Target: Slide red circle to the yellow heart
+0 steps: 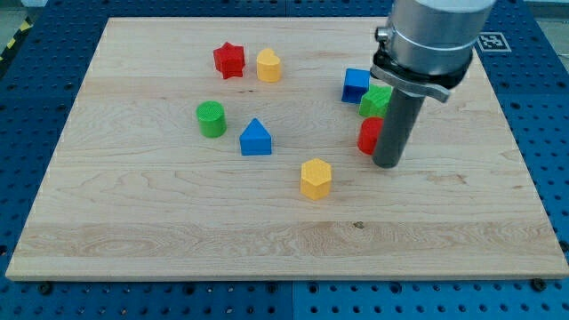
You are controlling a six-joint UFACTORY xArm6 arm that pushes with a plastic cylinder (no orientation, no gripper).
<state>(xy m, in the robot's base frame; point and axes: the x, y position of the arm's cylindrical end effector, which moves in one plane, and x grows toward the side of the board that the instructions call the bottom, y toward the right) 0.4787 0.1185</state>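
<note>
No words, brand names or numbers can be read anywhere. The one sign in view is a black-and-white square marker point(491, 41) — a coded tag of blocky cells — at the view's top right, lying on the blue perforated surface point(542, 107) just beyond the corner of the wooden tabletop point(178, 213); the arm is right beside it. The coloured blocks and the tabletop itself carry no lettering.

Robotics lab, blue perforated bench point(53, 302), fiducial tag point(492, 41)
</note>
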